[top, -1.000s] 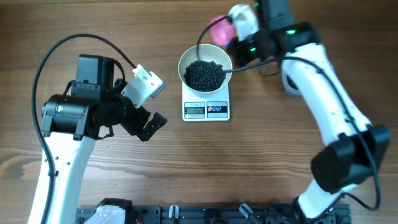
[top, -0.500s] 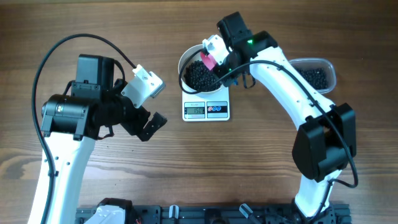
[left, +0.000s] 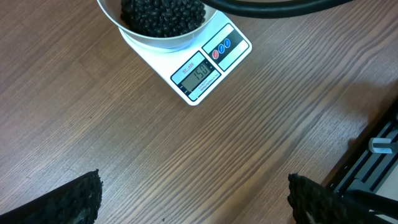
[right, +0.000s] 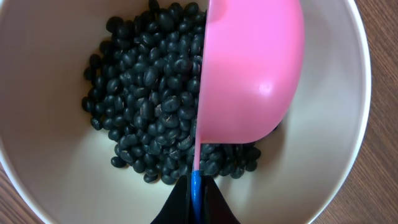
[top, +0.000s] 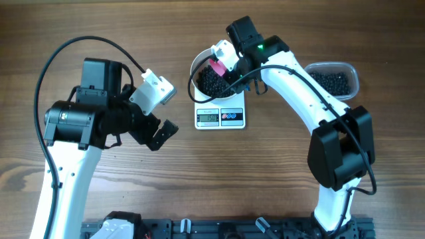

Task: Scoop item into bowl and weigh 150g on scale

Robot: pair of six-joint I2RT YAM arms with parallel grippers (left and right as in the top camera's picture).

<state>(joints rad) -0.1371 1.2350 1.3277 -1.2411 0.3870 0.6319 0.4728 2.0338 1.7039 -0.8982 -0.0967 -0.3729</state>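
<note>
- My right gripper [right: 194, 200] is clamped tight on the thin blue handle [right: 196, 184] of the pink scoop [right: 249, 68]. Its jaws are pinched together around the handle at the bottom edge of the wrist view.
- The pink scoop hangs over the bowl [right: 43, 162], rolled onto its side so that I see its smooth pink back (whether it holds anything, I cannot tell from here).
- The black beans [right: 143, 106] lie heaped in the bottom of the bowl and reach under the scoop. The bowl's white wall shows bare all round the heap.
- The bowl stands on the scale [left: 239, 45] and covers most of its top. Only the front strip sticks out, with the display [left: 198, 73] and the three round buttons [left: 221, 48].
- The display reads what looks like 150 (the digits are small but fairly clear in the left wrist view).
- My left gripper [top: 159, 133] is spread wide and holds nothing. It hangs over the wooden table [top: 265, 172] to the left of the scale, well apart from it.
- In the left wrist view the two dark fingertips [left: 78, 199] stand in the bottom corners, with only bare wood between them.
- A clear tub [top: 356, 74] with more black beans in it sits on the table to the right of the scale, just beyond the right arm.
</note>
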